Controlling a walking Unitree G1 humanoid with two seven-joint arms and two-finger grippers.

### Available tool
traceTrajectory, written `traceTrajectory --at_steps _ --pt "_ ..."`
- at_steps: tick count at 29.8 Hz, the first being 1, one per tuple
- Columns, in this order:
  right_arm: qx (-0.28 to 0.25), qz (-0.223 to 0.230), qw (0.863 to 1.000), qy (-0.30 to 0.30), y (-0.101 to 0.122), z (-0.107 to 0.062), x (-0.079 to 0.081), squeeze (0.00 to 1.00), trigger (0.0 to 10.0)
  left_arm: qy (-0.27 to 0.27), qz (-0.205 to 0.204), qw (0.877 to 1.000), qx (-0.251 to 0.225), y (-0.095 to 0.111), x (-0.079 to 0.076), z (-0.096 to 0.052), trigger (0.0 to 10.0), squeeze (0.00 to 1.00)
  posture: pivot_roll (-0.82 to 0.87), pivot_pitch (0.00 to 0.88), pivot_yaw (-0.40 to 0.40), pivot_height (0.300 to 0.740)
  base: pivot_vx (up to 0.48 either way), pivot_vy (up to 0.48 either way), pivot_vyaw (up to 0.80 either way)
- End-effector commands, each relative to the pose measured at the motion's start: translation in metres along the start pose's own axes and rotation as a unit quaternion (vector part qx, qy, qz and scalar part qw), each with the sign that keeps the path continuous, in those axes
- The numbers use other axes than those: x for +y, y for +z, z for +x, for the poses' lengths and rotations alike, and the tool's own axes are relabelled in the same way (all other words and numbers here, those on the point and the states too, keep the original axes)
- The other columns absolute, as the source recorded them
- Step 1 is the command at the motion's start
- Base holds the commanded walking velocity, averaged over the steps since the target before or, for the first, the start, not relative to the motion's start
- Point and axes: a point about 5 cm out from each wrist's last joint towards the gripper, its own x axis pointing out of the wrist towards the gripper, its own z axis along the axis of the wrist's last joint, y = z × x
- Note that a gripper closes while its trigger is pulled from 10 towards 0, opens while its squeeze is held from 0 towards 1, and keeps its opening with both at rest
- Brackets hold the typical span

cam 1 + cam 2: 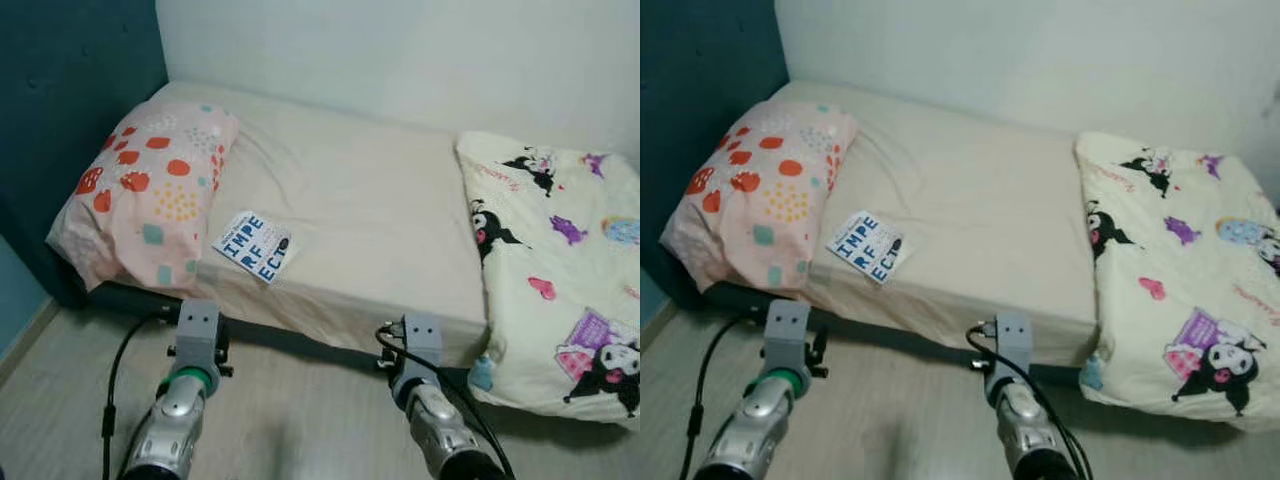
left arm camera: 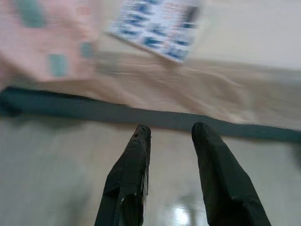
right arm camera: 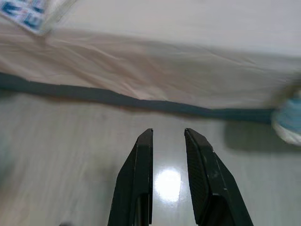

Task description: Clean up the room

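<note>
The left hand (image 2: 169, 134) shows its two black fingers (image 2: 127, 179) parted with a clear gap and nothing between them; it hangs above the pale wooden floor (image 2: 56, 160), just short of the bed's dark base strip (image 2: 141, 115). In the head views its arm rises from the lower left of the frame. The right hand (image 3: 168, 136) has its fingers (image 3: 202, 179) parted by a narrower gap, also holding nothing, over the glossy floor, and its arm sits at the lower centre of the frame.

Beyond both hands, across the middle of the frame, lies the bed (image 1: 370, 190) with a beige sheet. A small white book (image 1: 252, 246) with blue lettering rests flat on the sheet near the front edge, centre left of the frame, just beside the pink pillow (image 1: 150, 185) with red and teal spots at the left. At the right of the frame a cream blanket (image 1: 560, 260) printed with cartoon characters covers the foot of the bed and drapes over its front edge towards the floor. The bed's dark teal headboard (image 1: 70, 90) stands at the upper left, a white wall (image 1: 400, 50) along the top.
</note>
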Motion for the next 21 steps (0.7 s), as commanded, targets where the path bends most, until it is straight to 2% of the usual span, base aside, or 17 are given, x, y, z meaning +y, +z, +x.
traceTrajectory --at_steps 1,21 --pt "0.014 0.001 1.0 0.0 -0.0065 -0.0015 0.001 0.0 10.0 0.002 -0.003 1.0 0.012 -0.0079 0.0022 -0.0029 10.0 0.0 0.07 0.019 -0.072 0.74 0.0 0.0 0.0" --pt "0.029 -0.008 1.0 0.001 -0.0099 -0.0017 0.0005 0.0 10.0 -0.016 0.009 0.999 0.043 -0.0156 -0.0048 -0.0014 10.0 0.0 0.06 0.011 -0.06 0.74 0.0 0.0 0.0"
